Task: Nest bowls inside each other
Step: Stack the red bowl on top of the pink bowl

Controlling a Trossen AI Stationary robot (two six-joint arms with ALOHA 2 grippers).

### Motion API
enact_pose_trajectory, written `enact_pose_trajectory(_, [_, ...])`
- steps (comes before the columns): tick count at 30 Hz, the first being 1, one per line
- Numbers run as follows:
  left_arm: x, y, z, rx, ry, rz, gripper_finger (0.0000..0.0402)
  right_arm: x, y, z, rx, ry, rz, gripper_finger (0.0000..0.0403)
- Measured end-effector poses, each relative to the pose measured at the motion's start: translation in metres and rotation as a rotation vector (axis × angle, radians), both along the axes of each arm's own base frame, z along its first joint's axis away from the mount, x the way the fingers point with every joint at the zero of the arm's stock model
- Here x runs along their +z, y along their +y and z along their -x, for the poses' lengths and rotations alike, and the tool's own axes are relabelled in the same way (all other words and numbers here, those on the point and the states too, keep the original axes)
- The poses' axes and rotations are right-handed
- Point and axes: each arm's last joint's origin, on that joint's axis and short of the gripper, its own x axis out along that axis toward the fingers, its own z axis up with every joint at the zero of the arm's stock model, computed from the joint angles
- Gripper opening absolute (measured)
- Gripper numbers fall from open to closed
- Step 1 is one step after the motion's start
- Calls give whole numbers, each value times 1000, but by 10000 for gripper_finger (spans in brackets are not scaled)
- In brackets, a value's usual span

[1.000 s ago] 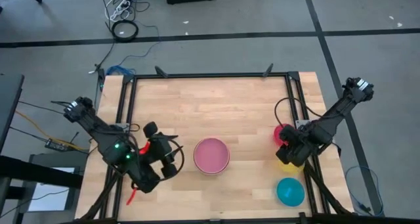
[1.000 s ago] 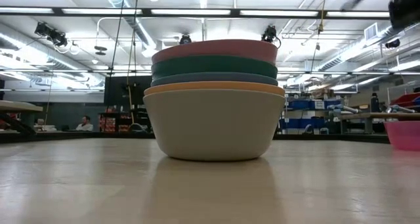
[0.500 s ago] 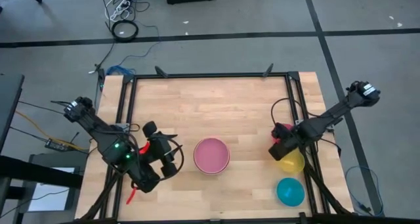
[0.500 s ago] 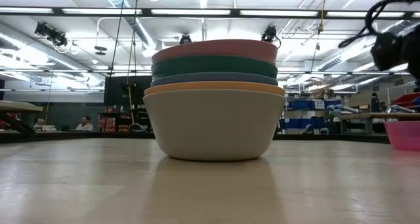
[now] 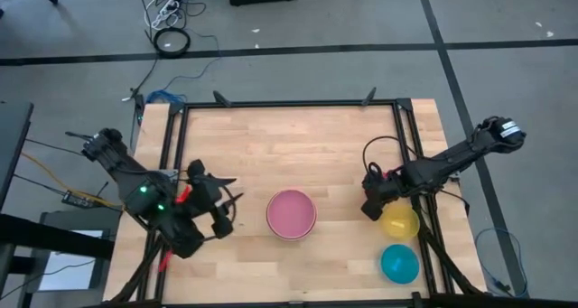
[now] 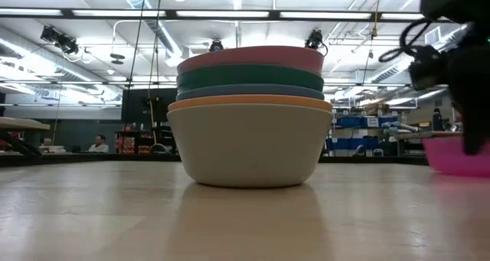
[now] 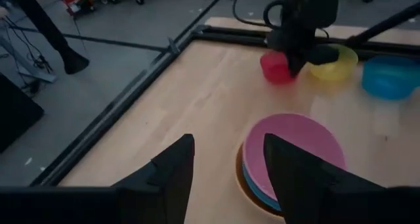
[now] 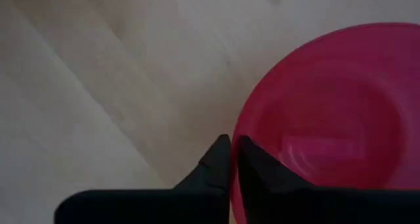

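Right gripper (image 5: 370, 206) is low at the right side of the worktop (image 5: 289, 136), jaws pinched together on the rim of the magenta-red bowl (image 8: 328, 119); the right wrist view shows the two fingertips (image 8: 226, 159) closed over that rim's edge. Yellow bowl (image 5: 400, 222) lies just beside it toward the right rail, cyan bowl (image 5: 399, 263) nearer the front edge. The nested stack (image 5: 291, 214) sits mid-worktop toward the front, pink bowl on top. Low view resolves its layers: grey-white bowl (image 6: 249, 150) at the base, then orange (image 6: 249, 102), blue (image 6: 249, 92), dark green (image 6: 249, 77) and pink (image 6: 249, 60); from above only pink shows. Bare wood is open between stack and right gripper, and across the whole rear half. Left gripper (image 5: 217, 219) is drawing back at the front left, jaws apart and holding nothing, near the stack.
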Motion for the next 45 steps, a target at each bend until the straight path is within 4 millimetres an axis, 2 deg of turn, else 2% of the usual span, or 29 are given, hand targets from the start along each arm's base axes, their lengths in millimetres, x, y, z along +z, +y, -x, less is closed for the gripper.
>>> enact_pose_trajectory(5, [12, 14, 22, 9, -28, -7, 191, 23, 0, -21, 69, -95, 47, 1])
enact_pose_trajectory(11, [20, 29, 44, 15, -33, -3, 191, 68, 10, -56, 174, -261, 110, 0])
enact_pose_trajectory(16, [24, 39, 61, 28, -47, -13, 191, 100, 26, -96, 297, -335, 159, 0])
enact_pose_trajectory(21, [29, 49, 78, 33, -93, 3, 191, 118, 50, -141, 441, -370, 202, 0])
enact_pose_trajectory(27, [25, 58, 90, 24, -120, 36, 191, 124, 83, -185, 583, -377, 186, 0])
enact_pose_trajectory(30, [12, 64, 95, 43, -125, 54, 191, 122, 99, -200, 638, -368, 167, 0])
enact_pose_trajectory(34, [-9, 65, 98, 55, -141, 90, 191, 106, 113, -213, 683, -309, 150, 0])
enact_pose_trajectory(40, [-33, 56, 93, 43, -173, 136, 191, 95, 109, -217, 687, -254, 214, 16])
enact_pose_trajectory(45, [-50, 43, 83, 17, -196, 168, 191, 110, 92, -217, 643, -282, 221, 93])
